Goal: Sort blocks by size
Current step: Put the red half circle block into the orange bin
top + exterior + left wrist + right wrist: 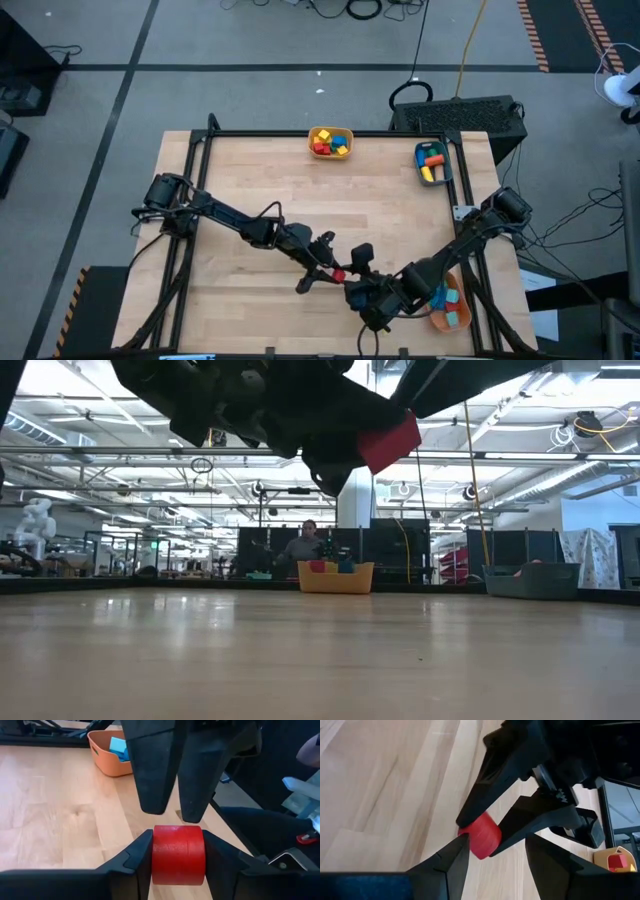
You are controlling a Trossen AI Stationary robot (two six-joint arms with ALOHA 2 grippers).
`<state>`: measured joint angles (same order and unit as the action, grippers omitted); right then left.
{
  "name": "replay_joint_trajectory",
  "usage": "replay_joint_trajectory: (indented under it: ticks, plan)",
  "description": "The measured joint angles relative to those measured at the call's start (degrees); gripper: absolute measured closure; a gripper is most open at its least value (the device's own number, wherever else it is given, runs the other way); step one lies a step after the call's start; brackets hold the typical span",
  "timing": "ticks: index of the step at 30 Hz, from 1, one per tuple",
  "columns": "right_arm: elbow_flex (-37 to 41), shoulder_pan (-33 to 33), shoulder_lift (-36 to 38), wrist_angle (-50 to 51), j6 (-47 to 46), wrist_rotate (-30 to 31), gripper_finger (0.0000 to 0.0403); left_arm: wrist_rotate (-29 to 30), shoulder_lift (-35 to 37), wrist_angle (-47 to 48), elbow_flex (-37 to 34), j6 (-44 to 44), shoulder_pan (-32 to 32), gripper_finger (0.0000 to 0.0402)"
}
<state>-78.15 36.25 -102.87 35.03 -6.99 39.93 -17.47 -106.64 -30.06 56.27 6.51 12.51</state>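
A red block [178, 855], a short round piece, hangs well above the table's near middle [338, 275], and my left gripper [178, 845] is shut on it. My right gripper [354, 282] comes from the right and points at the block, open. In the left wrist view its two fingertips [155, 807] stand just short of the block, one to each side. In the low view the block [392, 440] shows high over the wood under the dark arms. My left gripper pinches the red block between its two fingers, one on each of two opposite sides [159, 855]. The fingers come from the table's left, nearly level and sloping slightly down. The block is lifted clear of the table.
An orange bin [450, 310] with blue blocks stands at the near right, under my right arm. A yellow bin [330, 142] with blocks is at the far edge, a teal bin [432, 163] at the far right. A person [303, 548] sits in the room beyond.
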Motion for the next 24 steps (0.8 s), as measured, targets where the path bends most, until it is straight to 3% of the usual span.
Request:
replay_joint_trajectory:
  ticks: [24]
  plan:
    - [-0.09,-1.31,-1.29,-1.02,13.29,-3.47,0.0225,0.13,-0.05,-0.88,-0.13,0.67,0.43,0.0260]
